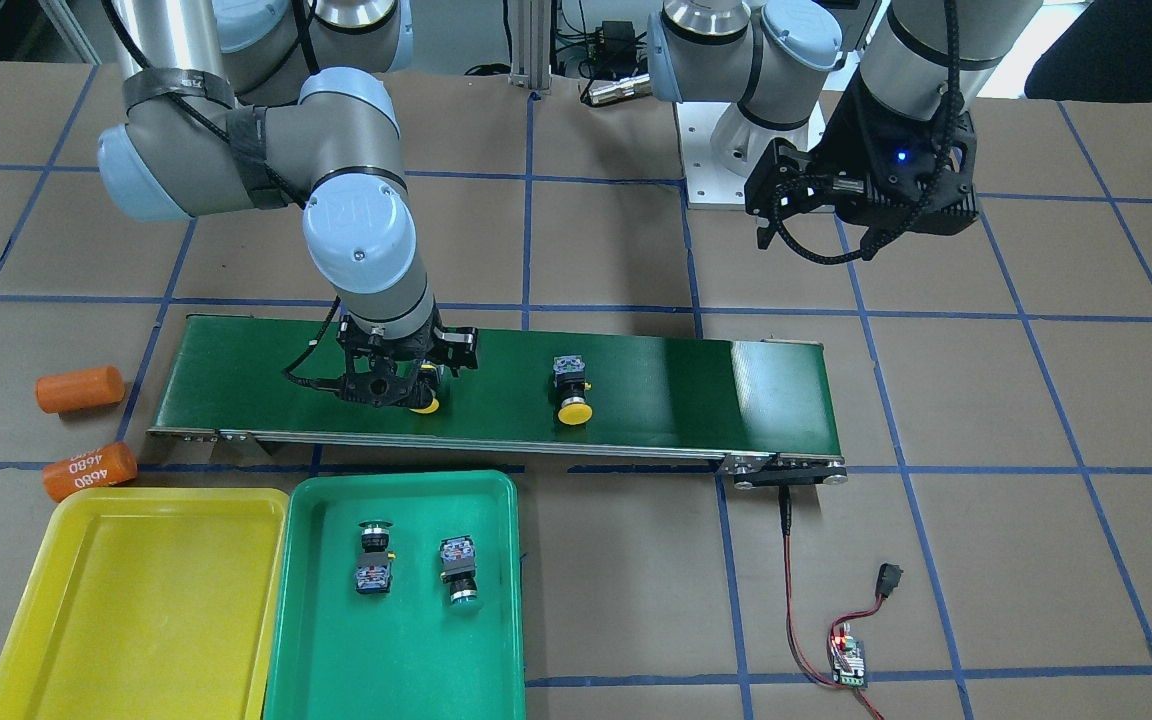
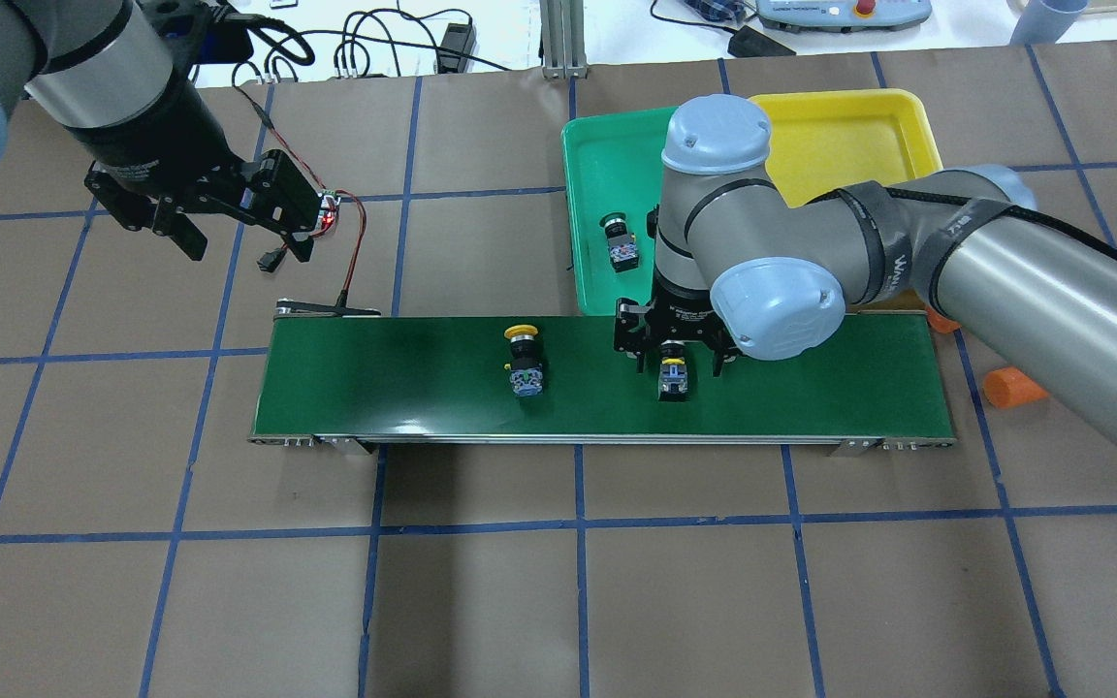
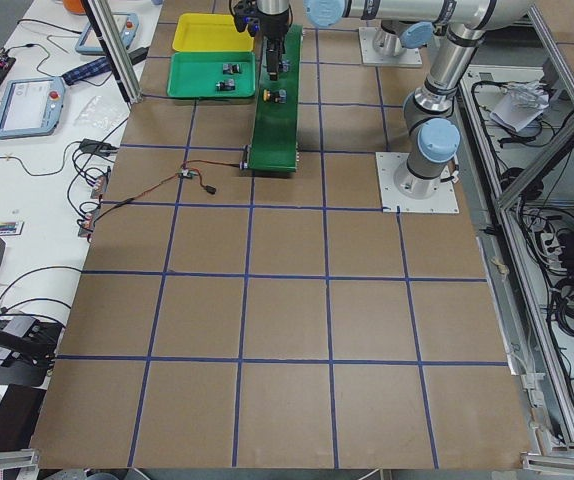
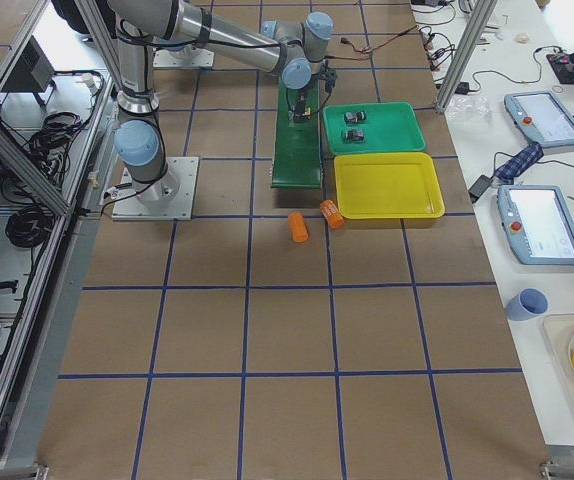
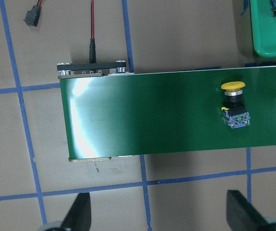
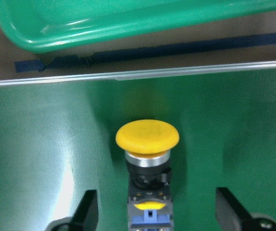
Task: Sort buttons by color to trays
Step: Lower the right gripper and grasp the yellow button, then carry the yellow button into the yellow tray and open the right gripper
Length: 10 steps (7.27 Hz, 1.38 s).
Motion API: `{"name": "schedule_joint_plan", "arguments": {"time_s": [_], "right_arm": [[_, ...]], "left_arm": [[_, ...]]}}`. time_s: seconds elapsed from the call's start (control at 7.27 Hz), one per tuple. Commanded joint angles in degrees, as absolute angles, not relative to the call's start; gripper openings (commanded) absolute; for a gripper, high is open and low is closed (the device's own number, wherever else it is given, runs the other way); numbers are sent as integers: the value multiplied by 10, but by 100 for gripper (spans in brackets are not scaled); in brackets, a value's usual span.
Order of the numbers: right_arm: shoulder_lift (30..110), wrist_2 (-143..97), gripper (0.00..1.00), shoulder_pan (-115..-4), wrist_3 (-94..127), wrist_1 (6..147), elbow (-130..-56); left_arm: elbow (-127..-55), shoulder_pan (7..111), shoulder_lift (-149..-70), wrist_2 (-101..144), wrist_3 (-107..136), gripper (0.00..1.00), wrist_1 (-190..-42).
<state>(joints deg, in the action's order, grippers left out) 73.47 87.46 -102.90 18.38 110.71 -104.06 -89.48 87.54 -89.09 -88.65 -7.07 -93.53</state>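
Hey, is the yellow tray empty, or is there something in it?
Empty. The yellow tray shows a bare floor. One yellow button lies on the belt, and a second yellow button sits under the right claw.

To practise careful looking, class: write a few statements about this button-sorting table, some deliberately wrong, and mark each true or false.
1. Two green buttons lie in the green tray. True.
2. The yellow tray holds one button. False: it holds none.
3. The right gripper is open, over a yellow button on the belt. True.
4. The left gripper grips the other yellow button. False: it hovers open, away from that button, which lies free on the belt.
5. The orange cylinders lie in the green tray. False: they lie outside both trays.
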Motion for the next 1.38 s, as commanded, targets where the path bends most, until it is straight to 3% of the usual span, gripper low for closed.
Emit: {"name": "schedule_joint_plan", "arguments": {"time_s": [0.0,0.14,0.69,1.24], "right_arm": [[730,879,7,-1026,185,1101,-1041],[733,880,0,-1026,186,1100,-1040],[751,930,0,-970,130,1105,-979],[668,939,0,-810,-45,1167,-929]], "left_arm": [[-899,869,-895,-889,-69,100,-933],[-903,869,-898,-889,-42,100,-933],[-932,870,-902,-889,-38,100,-889],[-928,870,-902,-892,-40,100,-887]]}}
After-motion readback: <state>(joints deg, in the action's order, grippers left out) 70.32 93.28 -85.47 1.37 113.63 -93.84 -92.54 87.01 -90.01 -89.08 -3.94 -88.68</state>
